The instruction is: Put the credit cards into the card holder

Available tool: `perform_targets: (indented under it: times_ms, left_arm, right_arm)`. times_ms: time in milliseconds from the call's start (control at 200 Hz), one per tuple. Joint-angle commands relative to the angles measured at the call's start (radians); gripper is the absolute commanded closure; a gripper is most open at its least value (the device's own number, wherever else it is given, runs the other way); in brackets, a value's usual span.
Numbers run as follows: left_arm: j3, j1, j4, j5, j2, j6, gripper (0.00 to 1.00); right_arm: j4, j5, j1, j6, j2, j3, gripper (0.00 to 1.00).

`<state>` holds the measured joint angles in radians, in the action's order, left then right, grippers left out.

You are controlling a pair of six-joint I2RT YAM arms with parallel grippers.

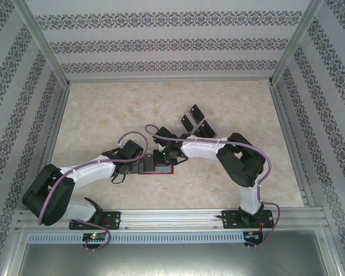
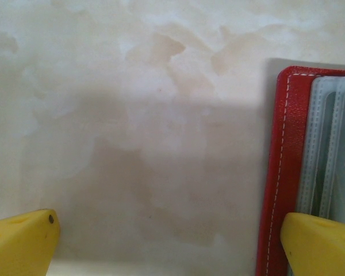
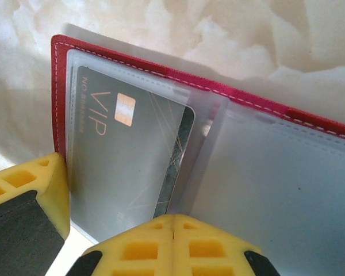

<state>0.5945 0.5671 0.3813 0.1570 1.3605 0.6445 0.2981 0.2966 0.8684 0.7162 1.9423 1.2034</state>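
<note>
Several black rectangular cards (image 1: pixel 194 112) wait at one to two o'clock of the red folding wallet (image 3: pixel 58 109). Right hand (image 3: pixel 173 230) pinched shut over a sleeved card (image 3: pixel 126 149), left hand (image 2: pixel 169 241) spread wide; fetching another looks next.

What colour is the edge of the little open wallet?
The small open folding wallet has a red edge with white stitching, clearest in the right wrist view.

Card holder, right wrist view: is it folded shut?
No, the card holder lies open, its clear sleeves showing, a VIP card in one.
</note>
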Motion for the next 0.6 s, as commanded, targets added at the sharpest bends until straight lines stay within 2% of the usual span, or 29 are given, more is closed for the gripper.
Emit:
perform_targets:
  times_ms: [0, 595]
  left_arm:
    - [-0.009, -0.009, 0.006, -0.017, -0.011, 0.014, 0.00]
    - [0.009, -0.008, 0.037, 0.008, -0.037, 0.008, 0.00]
  right_arm:
    - [-0.022, 0.008, 0.011, 0.014, -0.009, 0.003, 1.00]
    - [-0.012, -0.020, -0.035, -0.016, -0.077, -0.068, 1.00]
